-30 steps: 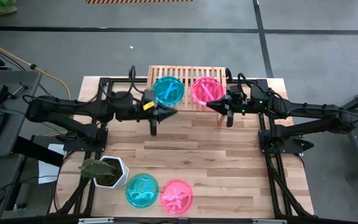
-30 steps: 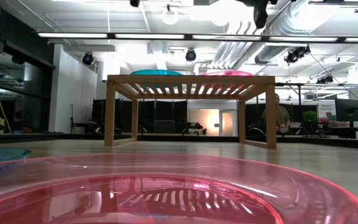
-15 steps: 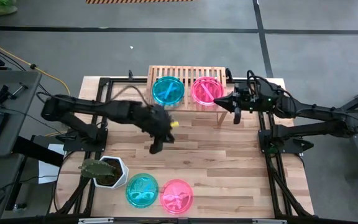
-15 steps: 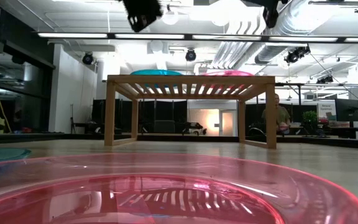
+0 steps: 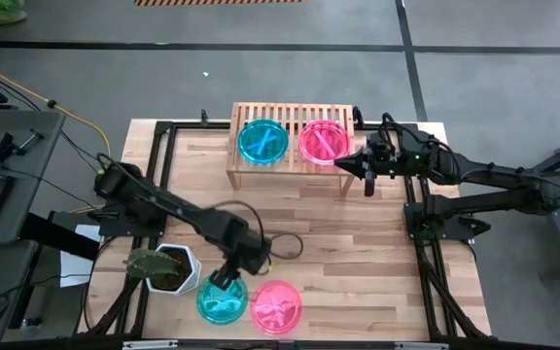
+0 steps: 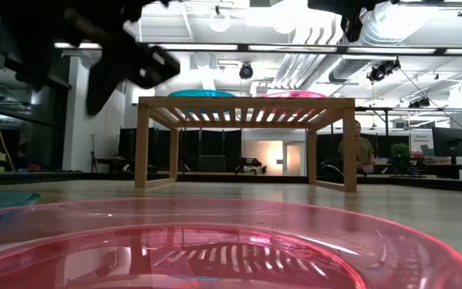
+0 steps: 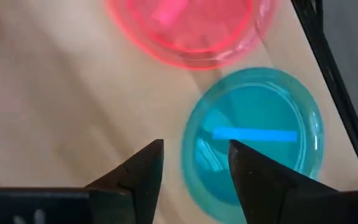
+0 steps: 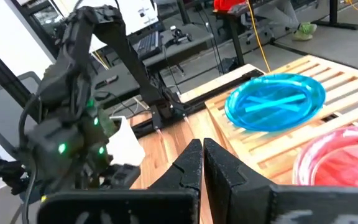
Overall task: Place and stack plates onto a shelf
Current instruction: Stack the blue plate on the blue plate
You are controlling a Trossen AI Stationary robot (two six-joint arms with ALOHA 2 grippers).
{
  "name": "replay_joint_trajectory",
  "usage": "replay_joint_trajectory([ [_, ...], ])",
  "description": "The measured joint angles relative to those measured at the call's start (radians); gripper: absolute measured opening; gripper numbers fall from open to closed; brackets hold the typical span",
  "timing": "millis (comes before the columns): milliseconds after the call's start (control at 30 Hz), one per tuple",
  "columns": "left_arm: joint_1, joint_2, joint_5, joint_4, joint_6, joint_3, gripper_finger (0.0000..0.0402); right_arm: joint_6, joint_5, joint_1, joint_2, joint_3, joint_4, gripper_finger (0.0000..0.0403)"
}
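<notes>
Shelf at the table's far edge carries a teal plate and a pink plate side by side, filling its top. A second teal plate and pink plate touch at the near edge, just beside the white plant pot. Left gripper hovers over that teal plate's rim, jaws open, empty. Right gripper sits by the shelf's right end, jaws closed, empty. Mid-table bare.

Low view cuts off the near pink plate.
</notes>
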Motion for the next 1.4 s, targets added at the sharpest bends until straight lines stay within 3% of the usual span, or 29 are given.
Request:
replay_joint_trajectory([
  [267, -0.022, 0.127, 0.039, 0.016, 0.022, 0.000, 0.0172, 0.000, 0.000, 0.000, 0.000, 0.000, -0.019, 0.0000],
  [867, -0.042, 0.241, 0.085, 0.012, 0.010, 0.004, 0.0169, 0.000, 0.000, 0.000, 0.000, 0.000, -0.074, 0.0000],
  [1000, -0.042, 0.243, 0.073, 0.018, 0.041, 0.003, 0.0127, -0.010, 0.000, 0.000, 0.000, 0.000, -0.075, 0.0000],
  [1167, -0.024, 0.246, 0.068, 0.026, 0.060, 0.000, 0.0021, -0.016, 0.000, 0.000, 0.000, 0.000, -0.075, 0.0000],
  [1400, 0.067, 0.220, 0.101, -0.011, 0.062, -0.004, 0.0002, -0.022, 0.000, 0.000, 0.000, -0.001, -0.075, 0.0000],
])
